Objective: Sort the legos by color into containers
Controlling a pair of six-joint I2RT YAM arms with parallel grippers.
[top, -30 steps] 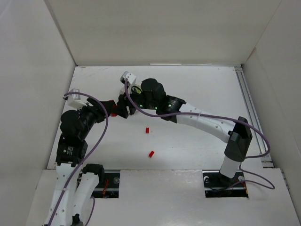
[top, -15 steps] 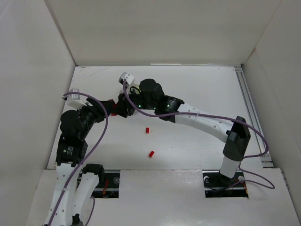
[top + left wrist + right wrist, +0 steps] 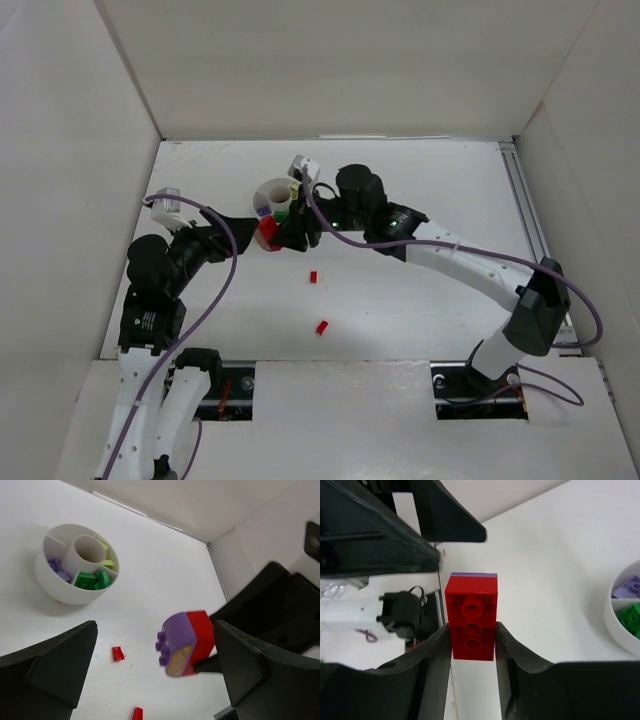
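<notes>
Lego (red) betw. R gripper jaws

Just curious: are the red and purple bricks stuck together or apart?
Together: purple brick sits flush against red brick, pinched in the right claw.

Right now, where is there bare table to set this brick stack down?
Free: the table's far right, between right arm and side rail; the strip between tub and back wall. Crowded: beside the tub, where left gripper and right gripper meet at the red-and-purple brick stack, with two loose red bricks nearer.
</notes>
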